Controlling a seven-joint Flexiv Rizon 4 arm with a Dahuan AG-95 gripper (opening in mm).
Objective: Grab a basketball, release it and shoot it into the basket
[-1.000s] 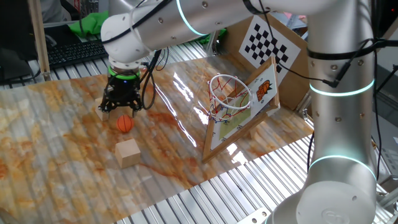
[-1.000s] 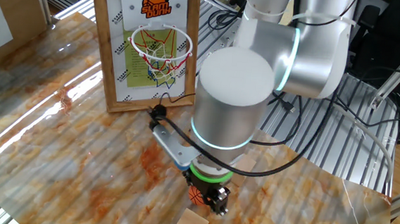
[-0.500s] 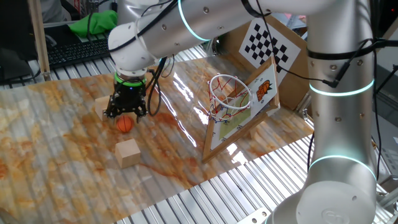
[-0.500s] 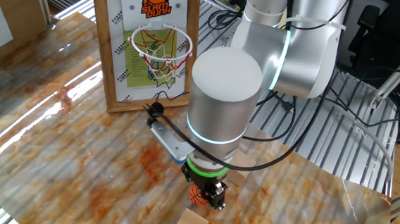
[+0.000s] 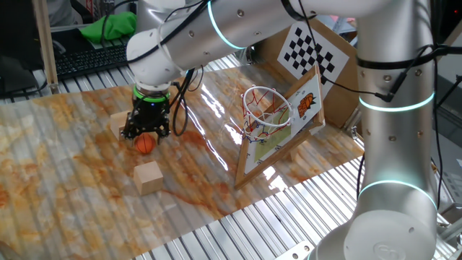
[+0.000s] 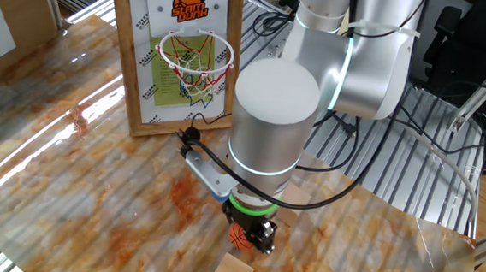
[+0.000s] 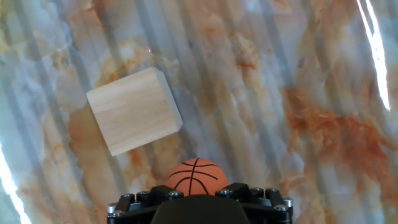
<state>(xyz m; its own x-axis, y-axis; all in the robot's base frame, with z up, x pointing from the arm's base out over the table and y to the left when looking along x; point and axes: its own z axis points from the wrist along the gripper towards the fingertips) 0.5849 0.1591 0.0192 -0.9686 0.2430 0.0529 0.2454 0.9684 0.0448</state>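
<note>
1. Tool (image 5: 145, 132) lowered over the basketball (image 5: 146, 143) at left centre of one fixed view, black fingers (image 5: 127, 131) spread to either side of the ball; whether the pads touch it cannot be told.
2. Basketball (image 6: 239, 236) resting on the marbled surface (image 6: 93, 194), seen low in the other fixed view, half hidden under the green-ringed wrist and the tool (image 6: 253, 236).
3. In the hand view, basketball (image 7: 196, 177) at bottom centre, just above the black tool body; fingertips out of sight there.
4. Wooden cube (image 7: 134, 110) in the upper left of the hand view, near the ball but apart from it; same cube (image 5: 148, 177) below the ball in one fixed view.
5. Second wooden block (image 5: 118, 120) partly hidden behind the tool, left of it.
6. Basket (image 5: 266, 108) right of centre, well apart from the ball, rim and net on a tilted framed backboard (image 6: 180, 54).
7. Checkerboard panel (image 5: 315, 45) at upper right, behind the backboard.
</note>
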